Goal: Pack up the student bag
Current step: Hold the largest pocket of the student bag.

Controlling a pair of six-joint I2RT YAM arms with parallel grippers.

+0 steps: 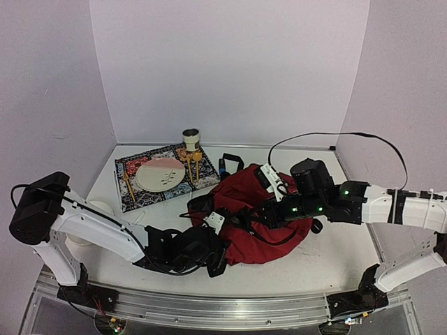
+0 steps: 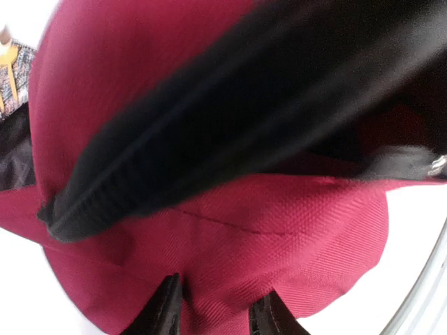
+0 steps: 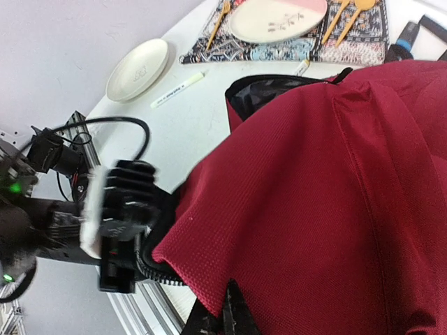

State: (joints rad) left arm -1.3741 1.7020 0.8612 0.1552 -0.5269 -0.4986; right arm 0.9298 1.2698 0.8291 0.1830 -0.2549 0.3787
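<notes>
The student bag lies slumped in the middle of the table, a soft dark-red heap with its black straps trailing toward the near edge. In the right wrist view its mouth gapes a little and shows dark lining. You cannot see anything inside it, so judge the packing as barely begun. Getting the mouth open looks like the step in hand, and loading and zipping up are left. Your left gripper is at the bag's near-left edge, its fingers partway apart and astride a fold of red cloth. You cannot tell whether they bite on it. Your right gripper reaches in from the other side onto the top of the bag. Its fingers are closed tight and, as far as you can see, have a pinch of the red cloth, which drapes away from them. Behind the bag to the left lies a patterned placemat carrying a plate and wooden cutlery, with a cup at its far edge. A marker and a small white plate lie loose on the left, well apart from the bag.
</notes>
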